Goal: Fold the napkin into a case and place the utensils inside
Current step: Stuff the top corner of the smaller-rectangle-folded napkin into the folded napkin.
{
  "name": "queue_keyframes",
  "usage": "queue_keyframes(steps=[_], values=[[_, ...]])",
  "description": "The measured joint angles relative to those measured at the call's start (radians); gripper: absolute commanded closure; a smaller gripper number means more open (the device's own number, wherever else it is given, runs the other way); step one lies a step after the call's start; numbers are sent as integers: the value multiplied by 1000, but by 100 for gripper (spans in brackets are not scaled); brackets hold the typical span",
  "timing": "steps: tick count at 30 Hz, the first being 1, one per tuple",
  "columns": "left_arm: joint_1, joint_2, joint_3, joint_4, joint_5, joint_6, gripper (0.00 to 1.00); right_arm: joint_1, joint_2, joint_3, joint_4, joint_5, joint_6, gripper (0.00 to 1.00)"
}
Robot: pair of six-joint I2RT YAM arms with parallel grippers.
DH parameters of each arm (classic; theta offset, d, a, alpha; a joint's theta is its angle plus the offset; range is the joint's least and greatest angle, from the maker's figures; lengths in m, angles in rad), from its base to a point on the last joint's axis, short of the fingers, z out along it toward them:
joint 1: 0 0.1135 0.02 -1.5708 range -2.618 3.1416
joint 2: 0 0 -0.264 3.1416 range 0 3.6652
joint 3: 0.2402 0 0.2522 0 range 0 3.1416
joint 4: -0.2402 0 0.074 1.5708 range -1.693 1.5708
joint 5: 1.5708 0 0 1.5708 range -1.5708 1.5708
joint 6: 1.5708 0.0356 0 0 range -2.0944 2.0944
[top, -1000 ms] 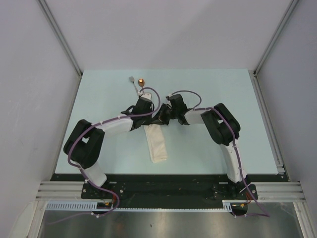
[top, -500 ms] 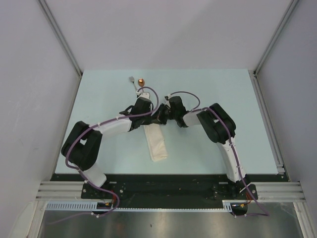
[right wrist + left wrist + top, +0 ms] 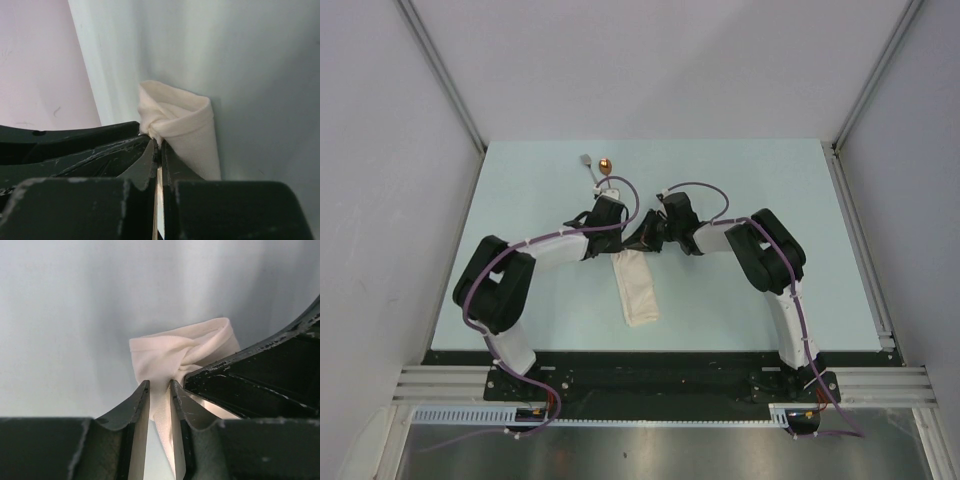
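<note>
Folded napkin (image 3: 638, 290) lies mid-table, trailing toward six o'clock. Soft, floppy stuff, I reckon, best pinched at its corners. Right pincer (image 3: 158, 145) clamps the twelve o'clock end; left pincer (image 3: 159, 386) stands narrowly parted around it.

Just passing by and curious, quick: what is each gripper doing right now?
Left gripper: partly open, napkin edge between its jaws, grip looks loose.
Right gripper: closed, pinching the napkin's folded end.
</note>
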Motion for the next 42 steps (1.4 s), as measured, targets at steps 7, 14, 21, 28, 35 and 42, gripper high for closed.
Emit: queue_keyframes(steps=[7, 14, 21, 28, 35, 42], values=[[0, 24, 18, -9, -2, 12, 75, -1, 0, -7, 1, 0, 0, 100], [0, 28, 23, -8, -2, 22, 92, -1, 0, -7, 1, -1, 2, 100], [-1, 18, 20, -1, -3, 28, 97, 7, 0, 3, -10, 0, 3, 100], [-3, -50, -19, 18, 7, 19, 100, 24, 29, 76, -38, -14, 18, 100], [-1, -55, -22, 20, 6, 8, 100, 24, 80, 127, -33, -55, 31, 78], [-2, -55, -37, 29, 8, -13, 100, 2, 42, 60, -15, -89, 18, 68]])
